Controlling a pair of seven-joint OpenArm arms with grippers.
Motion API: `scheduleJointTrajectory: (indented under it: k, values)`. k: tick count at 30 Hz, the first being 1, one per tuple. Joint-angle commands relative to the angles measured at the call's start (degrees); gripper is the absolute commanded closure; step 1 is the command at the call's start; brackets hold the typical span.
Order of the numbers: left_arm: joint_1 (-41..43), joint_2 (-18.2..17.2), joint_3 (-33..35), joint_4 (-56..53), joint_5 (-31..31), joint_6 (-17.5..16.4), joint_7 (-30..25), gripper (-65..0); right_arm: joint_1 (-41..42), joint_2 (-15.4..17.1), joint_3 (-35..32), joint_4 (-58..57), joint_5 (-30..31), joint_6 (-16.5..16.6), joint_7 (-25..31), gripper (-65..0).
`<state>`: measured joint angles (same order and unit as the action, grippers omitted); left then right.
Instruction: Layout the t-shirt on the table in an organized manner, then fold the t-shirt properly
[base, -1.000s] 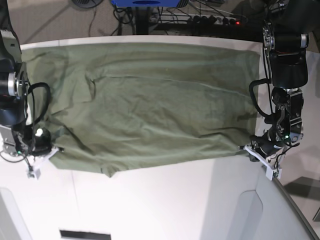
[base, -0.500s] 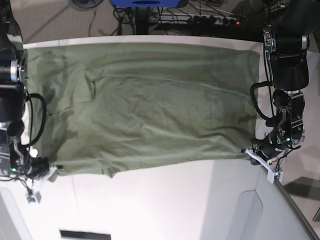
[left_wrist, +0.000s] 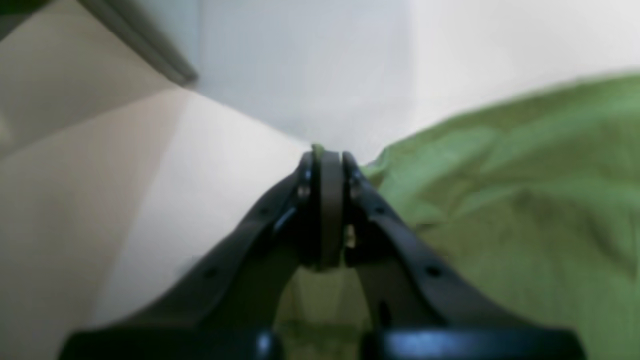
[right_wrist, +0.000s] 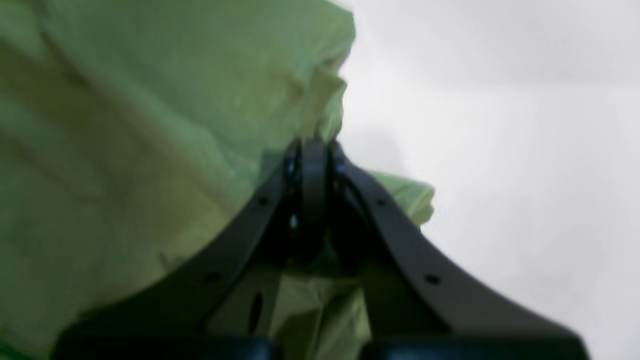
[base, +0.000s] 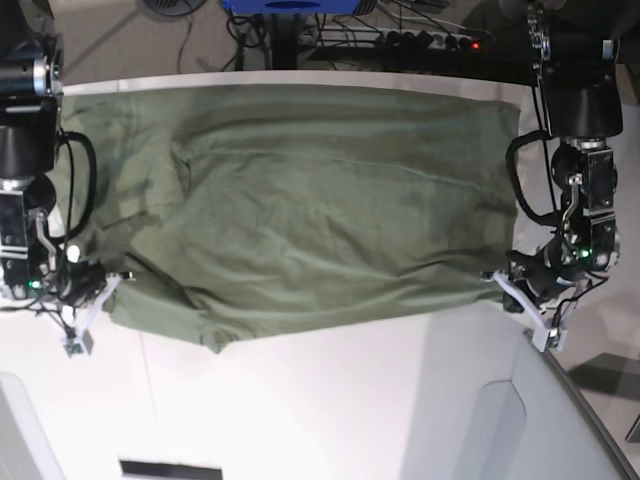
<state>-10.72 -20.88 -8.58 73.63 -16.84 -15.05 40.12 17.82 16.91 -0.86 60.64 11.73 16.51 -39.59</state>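
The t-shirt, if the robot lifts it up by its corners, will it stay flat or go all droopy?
Probably droopy: the t-shirt already wrinkles and bunches at the pinched corners. It looks thin, so likely light. It should slide easily on the smooth table.

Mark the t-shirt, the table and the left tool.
t-shirt (base: 300, 210), base view, middle of the spread cloth.
table (base: 330, 400), base view, bare white top near the shirt.
left tool (left_wrist: 322, 152), left wrist view, shut tips.
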Motion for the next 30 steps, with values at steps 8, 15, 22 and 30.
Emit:
scheduleJointTrajectory:
  k: [8,15,22,30]
  values:
    - [6.2,-3.9,-3.7,5.1,-0.3,0.1,-0.6,0.0,-2.3,1.4,9.6,3.2,0.4,0.1,-2.8,0.0]
    - [9.4,-3.1,-4.6,4.7,0.3,-5.4,-0.6,0.0,-6.1,0.8,10.5,3.1,0.4,0.1,-5.1,-0.3]
    - [10.5,-0.7,-3.9,4.8,0.3,-5.4,-0.7,0.0,-7.6,-1.0,11.8,11.0,0.4,0.1,-11.9,-23.6]
    - [10.5,-0.7,-3.9,4.5,0.3,-5.4,-0.7,0.0,-5.1,-0.1,9.9,16.0,0.2,0.1,-12.6,-35.4]
